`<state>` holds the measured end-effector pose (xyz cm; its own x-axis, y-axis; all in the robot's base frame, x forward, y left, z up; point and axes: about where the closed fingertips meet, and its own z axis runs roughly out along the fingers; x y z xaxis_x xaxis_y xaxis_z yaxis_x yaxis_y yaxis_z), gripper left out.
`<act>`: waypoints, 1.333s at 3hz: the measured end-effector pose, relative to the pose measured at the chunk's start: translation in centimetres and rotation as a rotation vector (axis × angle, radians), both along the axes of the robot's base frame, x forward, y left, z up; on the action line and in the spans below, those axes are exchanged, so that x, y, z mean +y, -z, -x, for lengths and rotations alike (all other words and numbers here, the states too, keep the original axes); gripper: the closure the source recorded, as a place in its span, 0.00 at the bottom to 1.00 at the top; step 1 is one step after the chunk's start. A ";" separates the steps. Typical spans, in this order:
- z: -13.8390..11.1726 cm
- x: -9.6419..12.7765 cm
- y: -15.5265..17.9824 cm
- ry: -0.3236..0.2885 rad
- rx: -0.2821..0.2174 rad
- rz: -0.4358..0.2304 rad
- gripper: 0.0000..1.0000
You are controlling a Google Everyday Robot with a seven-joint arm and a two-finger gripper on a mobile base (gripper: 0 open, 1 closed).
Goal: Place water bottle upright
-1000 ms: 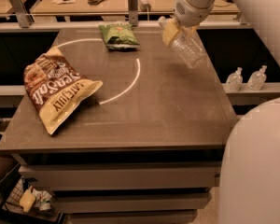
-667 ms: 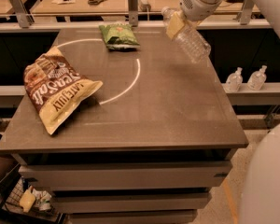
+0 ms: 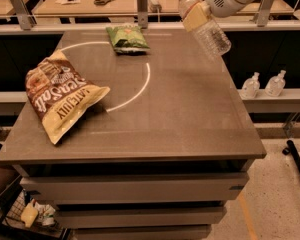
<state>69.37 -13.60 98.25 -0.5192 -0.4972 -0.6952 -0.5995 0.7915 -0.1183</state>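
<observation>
The water bottle is a clear ribbed plastic bottle with a white cap. It hangs tilted in the air above the table's far right corner, cap up and to the left, base down and to the right. My gripper is at the top right of the camera view and is shut on the water bottle near its neck. The white arm runs off to the upper right.
A brown and yellow chip bag lies on the left of the grey table. A green bag lies at the far middle. Two small pump bottles stand on a ledge to the right. A white arc is marked on the tabletop.
The gripper has lifted the water bottle up and a little to the right, off the table's far right area. The bottle has tipped more toward upright.
</observation>
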 end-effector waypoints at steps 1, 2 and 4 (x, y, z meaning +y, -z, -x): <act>0.8 0.9 -0.8 -0.079 -0.118 -0.062 1.00; 1.4 1.9 -1.4 -0.141 -0.207 -0.121 1.00; 1.5 1.4 -1.5 -0.194 -0.317 -0.256 1.00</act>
